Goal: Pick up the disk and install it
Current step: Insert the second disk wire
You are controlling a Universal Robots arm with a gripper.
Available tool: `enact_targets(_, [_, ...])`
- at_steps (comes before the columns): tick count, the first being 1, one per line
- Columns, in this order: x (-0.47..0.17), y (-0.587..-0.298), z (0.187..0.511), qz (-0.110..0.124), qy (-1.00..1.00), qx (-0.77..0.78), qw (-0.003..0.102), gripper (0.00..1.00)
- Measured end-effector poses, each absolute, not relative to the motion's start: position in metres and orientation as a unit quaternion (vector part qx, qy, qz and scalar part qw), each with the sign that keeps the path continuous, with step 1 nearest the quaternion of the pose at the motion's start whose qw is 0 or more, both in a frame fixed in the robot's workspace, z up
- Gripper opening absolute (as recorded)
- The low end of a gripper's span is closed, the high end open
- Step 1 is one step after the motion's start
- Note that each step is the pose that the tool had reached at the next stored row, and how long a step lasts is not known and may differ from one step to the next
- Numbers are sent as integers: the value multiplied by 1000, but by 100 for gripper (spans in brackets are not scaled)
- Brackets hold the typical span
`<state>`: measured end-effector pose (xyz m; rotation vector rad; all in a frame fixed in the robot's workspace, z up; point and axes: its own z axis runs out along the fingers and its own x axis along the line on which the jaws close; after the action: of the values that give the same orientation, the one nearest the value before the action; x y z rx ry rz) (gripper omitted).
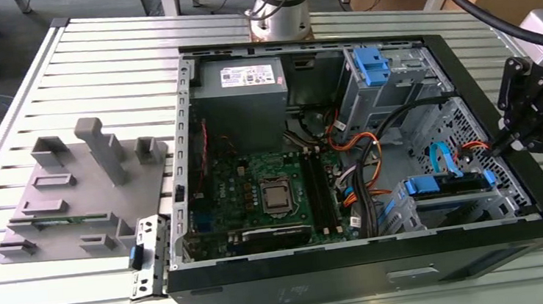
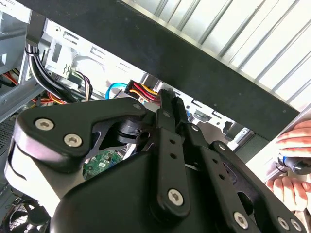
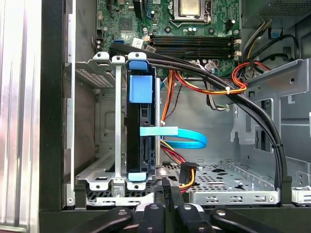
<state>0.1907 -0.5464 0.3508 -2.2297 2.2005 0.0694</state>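
The fingers (image 3: 165, 191) are pressed together with nothing between them, their tips meeting in a narrow point just above the case's (image 1: 515, 241) near wall, as both wrist views show (image 2: 167, 104). In the exterior view the gripper (image 1: 503, 145) hangs at the case's edge on that view's right, beside the perforated drive cage (image 1: 465, 116).

The disk (image 3: 141, 133) sits in the drive bay, standing on edge between metal rails, with its blue bracket tab toward the motherboard (image 3: 194, 24). In the exterior view its blue bracket (image 1: 447, 184) shows in the lower bay near the gripper. A light blue flat cable (image 3: 187, 141) runs from the disk's side, and red, yellow and orange wires (image 3: 187, 174) lie just beside the fingertips.

A person's hand (image 2: 294, 160) shows beyond the case wall in the second wrist view. On the worktop (image 1: 98, 79), a grey fixture (image 1: 78, 191) stands on the exterior view's left.
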Motion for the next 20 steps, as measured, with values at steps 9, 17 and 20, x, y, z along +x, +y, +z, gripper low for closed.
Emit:
enact_targets(9, [191, -546, 354, 22, 702, -712, 4, 16])
enact_targets(17, [176, -546, 354, 18, 702, -712, 8, 16])
enact_targets(20, [170, -546, 353, 17, 702, -712, 7, 16])
